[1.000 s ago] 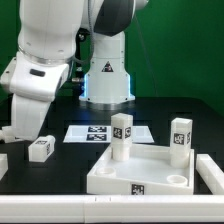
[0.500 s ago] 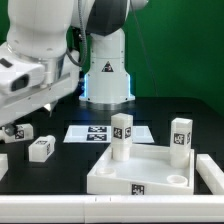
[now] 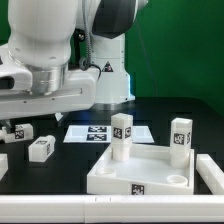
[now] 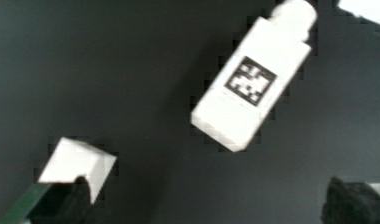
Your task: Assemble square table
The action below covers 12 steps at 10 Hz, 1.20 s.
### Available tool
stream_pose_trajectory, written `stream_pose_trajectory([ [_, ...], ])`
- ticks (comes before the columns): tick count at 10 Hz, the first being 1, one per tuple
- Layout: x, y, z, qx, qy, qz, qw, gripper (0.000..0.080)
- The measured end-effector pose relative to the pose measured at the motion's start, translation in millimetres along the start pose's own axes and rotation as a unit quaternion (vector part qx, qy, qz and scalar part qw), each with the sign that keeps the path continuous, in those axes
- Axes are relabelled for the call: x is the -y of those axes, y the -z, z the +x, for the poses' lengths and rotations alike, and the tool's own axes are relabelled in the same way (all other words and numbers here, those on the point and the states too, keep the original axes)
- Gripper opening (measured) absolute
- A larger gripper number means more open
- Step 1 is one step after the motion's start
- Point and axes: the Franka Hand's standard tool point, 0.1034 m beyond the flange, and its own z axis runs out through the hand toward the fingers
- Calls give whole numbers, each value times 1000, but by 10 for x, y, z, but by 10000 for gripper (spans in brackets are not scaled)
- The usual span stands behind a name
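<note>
The white square tabletop [image 3: 120, 176] lies at the exterior view's lower right. Two tagged white legs [image 3: 122, 136] [image 3: 180, 138] stand upright at its far corners. Two loose legs [image 3: 20, 131] [image 3: 40, 149] lie on the black table at the exterior view's left. In the wrist view my gripper [image 4: 205, 205] is open and empty, with dark fingertips [image 4: 54, 205] at both sides. It hangs over one lying tagged leg [image 4: 254, 80] and the end of another white piece [image 4: 80, 165]. The gripper's fingertips show under the arm at the exterior view's left.
The marker board [image 3: 100, 132] lies flat behind the tabletop. The robot base [image 3: 105, 75] stands at the back. A white bar [image 3: 210, 170] lies along the tabletop's right side. Another white piece [image 3: 2, 162] shows at the left edge.
The arm has turned at the wrist, uncovering the far loose leg at the left. The tabletop and legs have not moved.
</note>
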Motion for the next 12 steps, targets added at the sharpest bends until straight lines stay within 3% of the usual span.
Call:
stream_pose_trajectory([
  [1,7,-9,5,0,-11,2,1000,649],
  [4,100,-155,27,80,-115,100,985,649],
  [9,91,-213,40,86,-116,103,984,649],
  [10,146,-309,-64,122,-155,121,973,649],
  [11,116,-392,-47,147,-159,132,967,649],
  [12,94,-354,37,132,-149,125,972,649],
])
